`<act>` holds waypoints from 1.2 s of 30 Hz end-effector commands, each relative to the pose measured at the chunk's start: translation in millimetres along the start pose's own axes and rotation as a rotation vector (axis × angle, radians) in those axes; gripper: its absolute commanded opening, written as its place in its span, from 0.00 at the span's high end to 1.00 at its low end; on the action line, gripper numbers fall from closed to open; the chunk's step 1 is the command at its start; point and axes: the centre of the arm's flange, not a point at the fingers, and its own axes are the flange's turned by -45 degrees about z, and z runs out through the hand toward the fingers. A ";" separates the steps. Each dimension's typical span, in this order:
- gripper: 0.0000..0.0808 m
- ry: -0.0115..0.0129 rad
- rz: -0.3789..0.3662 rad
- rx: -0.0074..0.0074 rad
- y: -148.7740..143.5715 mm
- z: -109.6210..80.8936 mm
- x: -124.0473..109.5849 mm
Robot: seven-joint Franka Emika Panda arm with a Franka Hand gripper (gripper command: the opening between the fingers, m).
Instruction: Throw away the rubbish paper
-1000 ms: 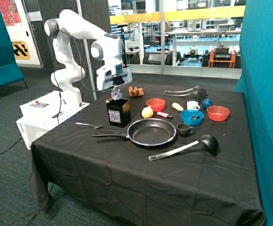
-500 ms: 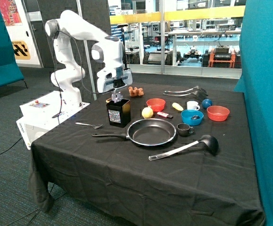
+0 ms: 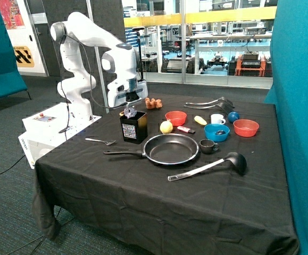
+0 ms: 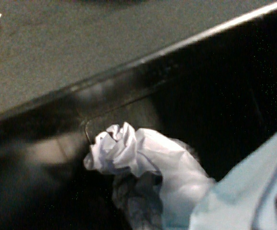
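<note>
The white Franka arm [image 3: 90,48] reaches out from its base beside the table, its gripper [image 3: 130,111] poised directly over the open mouth of the black box [image 3: 133,127], which stands near the edge of the black-draped table [image 3: 143,202]; between the opening fingers is a wad of rubbish paper [image 3: 130,112], crumpled and white, hanging just above the box's rim. Seen from the wrist, the same rubbish paper [image 4: 138,163] fills the middle of the frame, its creased folds lit against the dark interior of the black box [image 4: 215,86]; the box's near wall runs as a pale slanting edge between the paper and the dark tablecloth [image 4: 81,38] beyond it; a pale blue finger [image 4: 243,201] shows beside the paper. The paper is not yet inside; it is being released over the opening.

Around the box the table is crowded: a fork [image 3: 100,141] lies just beside it; a black frying pan [image 3: 169,149] sits in front, its handle pointing toward the fork; a lemon [image 3: 166,127] rests next to the box on the pan's far side; a brown lumpy toy [image 3: 153,103] lies behind; farther along stand a red bowl [image 3: 175,118], a white mug [image 3: 216,119], a blue bowl [image 3: 216,132] and a second red bowl [image 3: 246,127]; a black ladle [image 3: 209,165] lies nearer the front edge.
</note>
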 end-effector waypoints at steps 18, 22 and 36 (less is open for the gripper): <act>0.10 0.0085 0.010 -0.0020 6.0 -4.2 -9.3; 0.15 0.0085 -0.038 -0.0022 2.7 -8.9 -11.7; 0.24 0.0083 -0.194 -0.0029 -29.0 -20.8 -42.4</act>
